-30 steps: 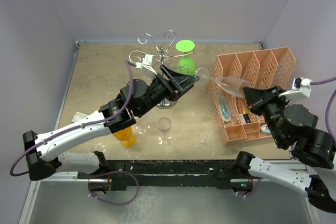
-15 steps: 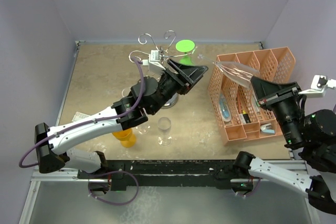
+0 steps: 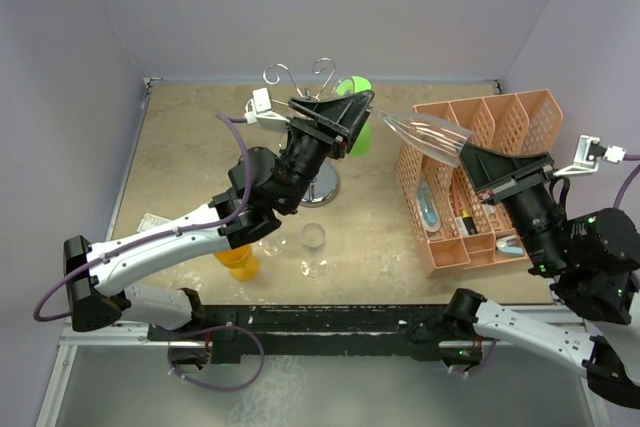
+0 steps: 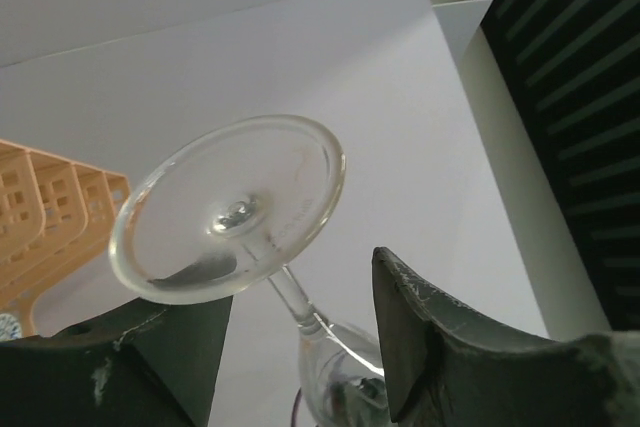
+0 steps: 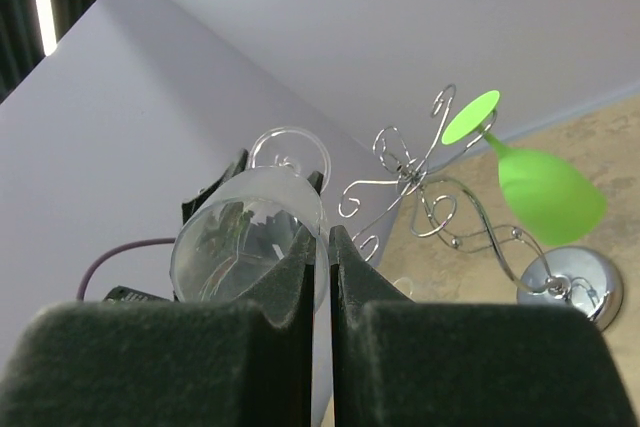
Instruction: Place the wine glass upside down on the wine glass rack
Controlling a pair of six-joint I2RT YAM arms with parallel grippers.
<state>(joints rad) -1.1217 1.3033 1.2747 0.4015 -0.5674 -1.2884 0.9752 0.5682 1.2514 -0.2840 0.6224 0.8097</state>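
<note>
Pinches wine glass rim in closed right claw; brackets its foot with wide-spread left claw beside wine glass rack.

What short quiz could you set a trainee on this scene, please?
1. True or false: the right gripper is shut on the clear glass.
2. Which glass hangs upside down on the rack? A. green glass B. orange glass C. blue glass
3. Fill in: the left gripper stands ____ by the clear glass's foot.
Key: 1 true; 2 A; 3 open.
</note>
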